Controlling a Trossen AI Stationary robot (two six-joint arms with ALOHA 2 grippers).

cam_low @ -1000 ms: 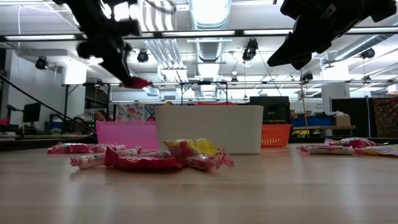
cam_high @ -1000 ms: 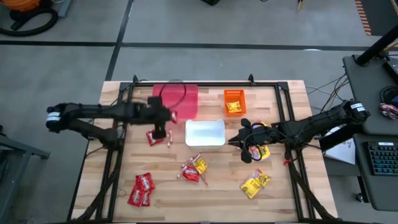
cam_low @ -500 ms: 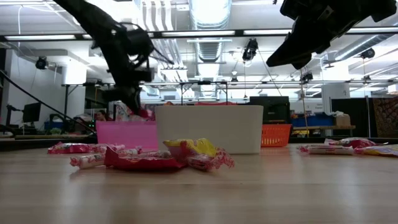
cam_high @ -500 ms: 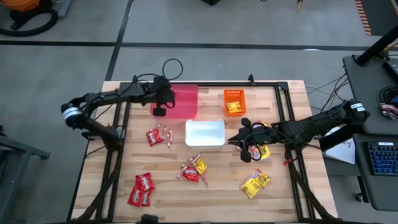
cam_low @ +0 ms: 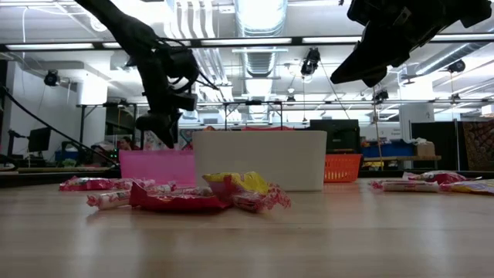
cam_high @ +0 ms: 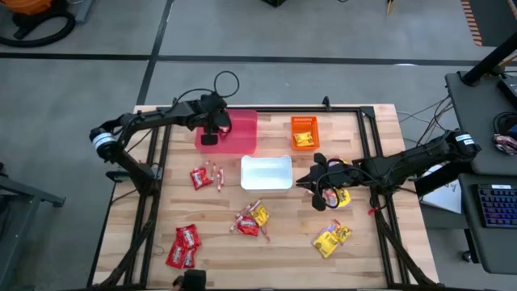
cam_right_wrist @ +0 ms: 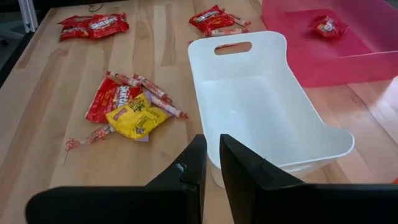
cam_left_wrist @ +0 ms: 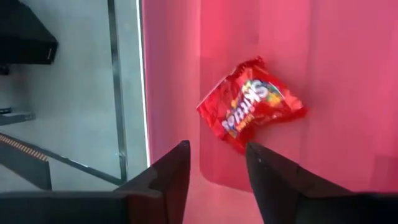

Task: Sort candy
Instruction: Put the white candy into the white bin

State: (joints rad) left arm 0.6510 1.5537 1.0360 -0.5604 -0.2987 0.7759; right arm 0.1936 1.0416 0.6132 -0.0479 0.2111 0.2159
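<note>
Now that our left gripper [cam_left_wrist: 214, 163], jaws parted, has dropped its shiny red packet [cam_left_wrist: 252, 104] into the pink-red plastic bin [cam_high: 242, 133] at the table's far edge, one red sweet is sorted.

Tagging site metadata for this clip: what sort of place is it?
Looks like a robotics lab or workshop: exposed ceiling ducts, a wooden table in a black frame on bare concrete floor, and a side desk with a keyboard.

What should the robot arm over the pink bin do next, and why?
Probably lift away toward the table candy. The left end effector is open above the pink bin, and a red packet already lies inside, while more red packets wait on the table.
</note>
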